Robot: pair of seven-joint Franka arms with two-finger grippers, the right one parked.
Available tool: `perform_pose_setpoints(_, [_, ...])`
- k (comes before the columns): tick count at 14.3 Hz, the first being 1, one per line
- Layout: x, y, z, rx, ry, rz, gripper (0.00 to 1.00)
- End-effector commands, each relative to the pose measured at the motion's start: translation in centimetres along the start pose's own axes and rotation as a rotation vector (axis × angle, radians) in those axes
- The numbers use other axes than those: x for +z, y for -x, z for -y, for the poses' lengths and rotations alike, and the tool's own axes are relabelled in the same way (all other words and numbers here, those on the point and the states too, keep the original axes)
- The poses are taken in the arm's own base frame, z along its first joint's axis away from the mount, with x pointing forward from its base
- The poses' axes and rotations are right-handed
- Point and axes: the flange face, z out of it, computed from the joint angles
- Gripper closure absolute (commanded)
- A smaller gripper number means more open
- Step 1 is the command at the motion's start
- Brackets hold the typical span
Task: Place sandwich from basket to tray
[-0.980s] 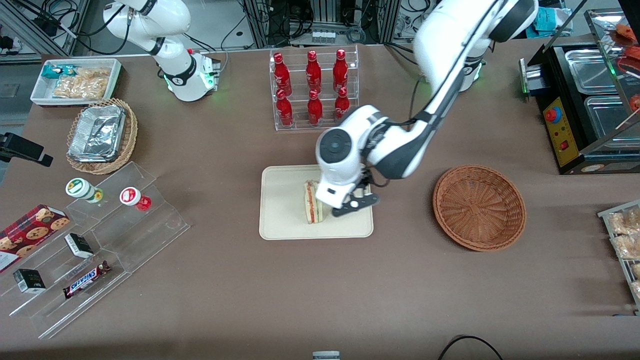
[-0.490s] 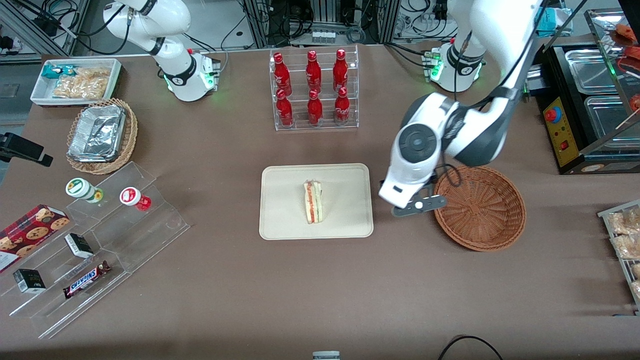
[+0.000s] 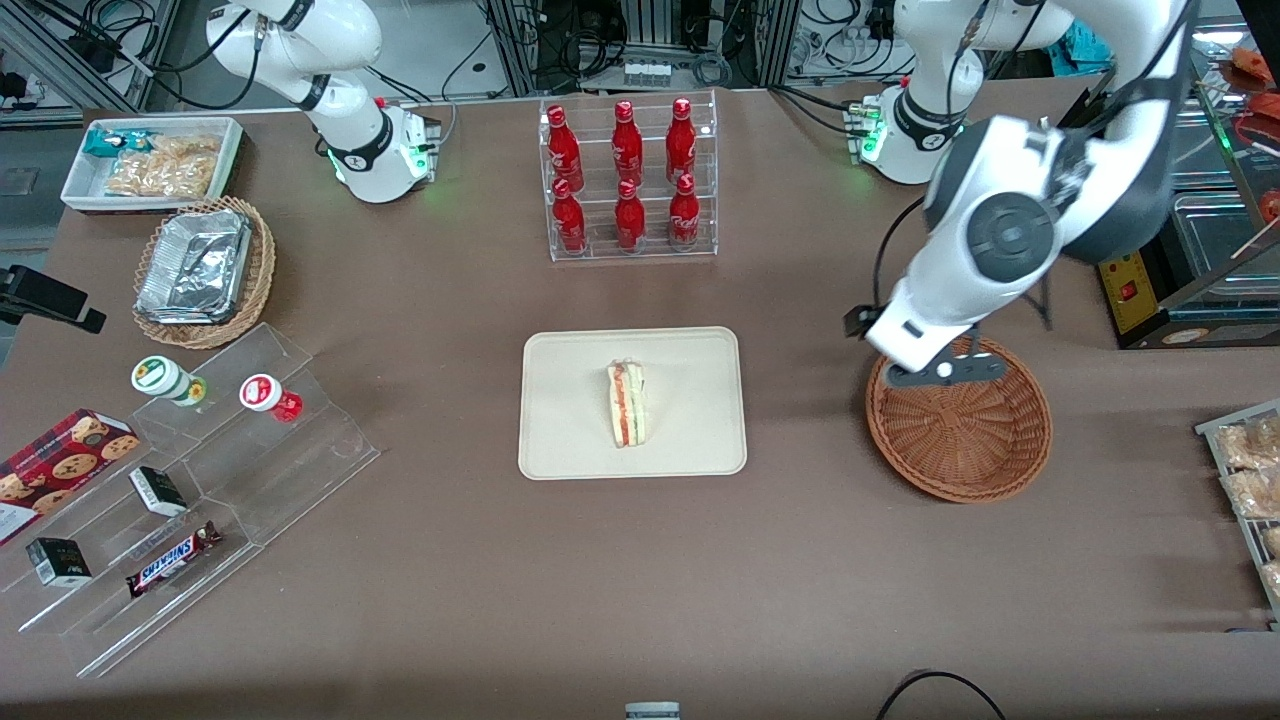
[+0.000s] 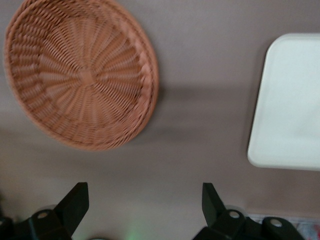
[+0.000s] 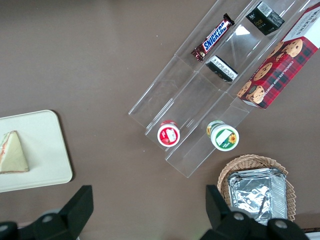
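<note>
Working arm bent over from its base, forearm slanting down toward the front camera, wrist raised above the basket (image 3: 958,418) at the rim farther from that camera. Tool (image 4: 145,205) hanging over the basket's farther rim, fingers (image 4: 75,202) spread wide apart with nothing between them. Sandwich (image 3: 627,403) lying on the tray near its middle, filling edge turned toward the parked arm's end, well apart from the tool. Basket empty. Front view alone showing the whole arm, plus the rack of red bottles (image 3: 627,176) farther from the camera than the tray. Wrist view alone showing the gap between the fingers, the basket's woven bottom and two rounded tray corners, sandwich out of frame there.
</note>
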Motion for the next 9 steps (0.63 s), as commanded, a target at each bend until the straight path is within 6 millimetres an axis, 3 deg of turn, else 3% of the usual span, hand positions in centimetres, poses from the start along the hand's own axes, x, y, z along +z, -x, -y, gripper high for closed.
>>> perform_pose_setpoints(1, [-2.7,2.5,3.4,0.074,0.040,0.023,0.00])
perform_pose_setpoints(9, [-11.9,3.5,15.9,0.158,0.077,-0.065,0.00])
